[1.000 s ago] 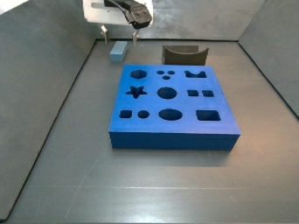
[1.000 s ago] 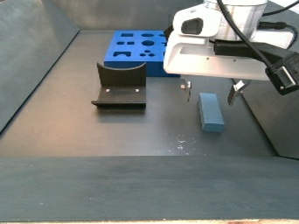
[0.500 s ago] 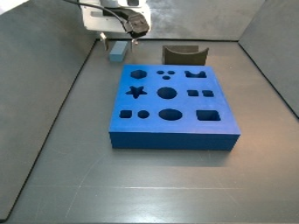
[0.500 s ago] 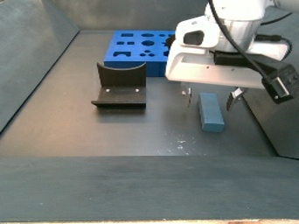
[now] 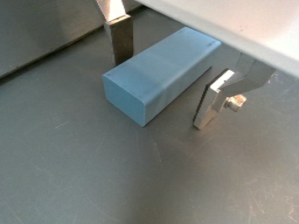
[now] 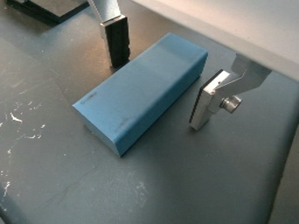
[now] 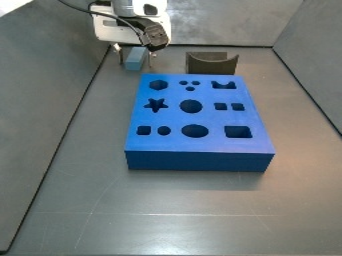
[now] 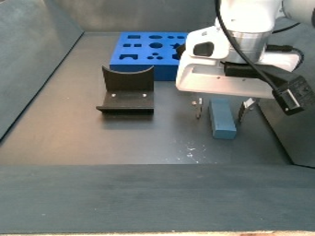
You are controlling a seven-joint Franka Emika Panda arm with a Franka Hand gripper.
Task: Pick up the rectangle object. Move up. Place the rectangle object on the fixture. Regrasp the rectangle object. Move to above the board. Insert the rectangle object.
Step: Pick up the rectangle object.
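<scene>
I see gripper (image 6: 158, 77) low over floor, fingers (image 6: 115, 39) spread wide, one each side of rectangle object (image 6: 142, 91), not touching. Rectangle object (image 8: 223, 118) lies flat on floor, well apart from fixture (image 8: 127, 88) and board (image 8: 145, 49).

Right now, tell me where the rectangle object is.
The rectangle object lies flat on the floor between the open gripper fingers, not yet clamped; in a side view it sits beside the fixture, with the board beyond.
</scene>
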